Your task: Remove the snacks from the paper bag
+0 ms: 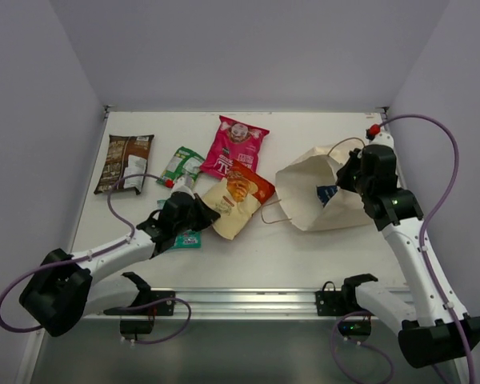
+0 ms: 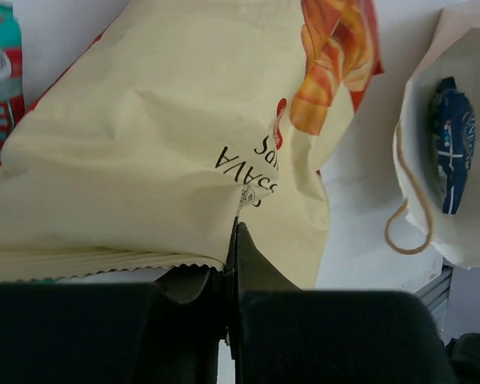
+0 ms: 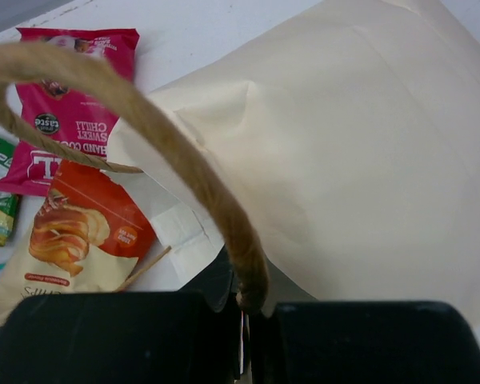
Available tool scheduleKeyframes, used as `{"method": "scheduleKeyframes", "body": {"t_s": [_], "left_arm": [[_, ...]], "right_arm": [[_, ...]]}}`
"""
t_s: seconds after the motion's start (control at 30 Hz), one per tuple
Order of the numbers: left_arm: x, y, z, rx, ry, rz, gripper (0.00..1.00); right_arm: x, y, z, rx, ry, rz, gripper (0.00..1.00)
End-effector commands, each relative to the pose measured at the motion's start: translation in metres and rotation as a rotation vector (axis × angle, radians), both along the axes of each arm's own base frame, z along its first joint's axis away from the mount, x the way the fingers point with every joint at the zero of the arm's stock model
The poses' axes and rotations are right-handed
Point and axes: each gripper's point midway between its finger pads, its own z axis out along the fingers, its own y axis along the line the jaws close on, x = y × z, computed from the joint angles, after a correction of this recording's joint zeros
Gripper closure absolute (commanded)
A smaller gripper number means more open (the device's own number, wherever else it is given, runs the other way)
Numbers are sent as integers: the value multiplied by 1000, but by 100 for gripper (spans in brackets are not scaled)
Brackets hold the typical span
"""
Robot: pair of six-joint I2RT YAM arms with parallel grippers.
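paper bag (image 1: 304,200) on table, mouth open | blue packet (image 2: 452,144) inside bag | right gripper (image 3: 248,300) clenched on bag's cord handle (image 3: 184,172) | cream-and-orange chips packet (image 1: 236,202) just left of bag, edge pinched in closed left gripper (image 2: 234,232) | magenta packet (image 1: 236,146), small green packet (image 1: 180,166), dark brown packet (image 1: 125,162), teal packet (image 1: 188,238) farther left of bag

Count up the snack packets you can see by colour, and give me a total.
dark brown packet: 1
green packet: 1
magenta packet: 1
cream and orange packet: 1
teal packet: 1
blue packet, inside the paper bag: 1
Total: 6
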Motion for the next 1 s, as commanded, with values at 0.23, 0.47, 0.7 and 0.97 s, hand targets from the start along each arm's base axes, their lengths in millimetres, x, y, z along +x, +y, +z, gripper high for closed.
{"method": "scheduleKeyframes", "body": {"t_s": [0.23, 0.47, 0.7, 0.97], "left_arm": [[-31, -40, -47, -6, 99, -58, 93], [-18, -14, 2, 80, -25, 16, 22], [10, -12, 128, 234, -375, -100, 10], [-8, -99, 169, 73, -544, -491, 12]], "right_arm": [[-4, 8, 52, -10, -109, 98, 100], [-8, 27, 50, -30, -116, 258, 100], [-16, 29, 38, -134, -153, 374, 100], [-28, 39, 47, -231, -289, 523, 100]]}}
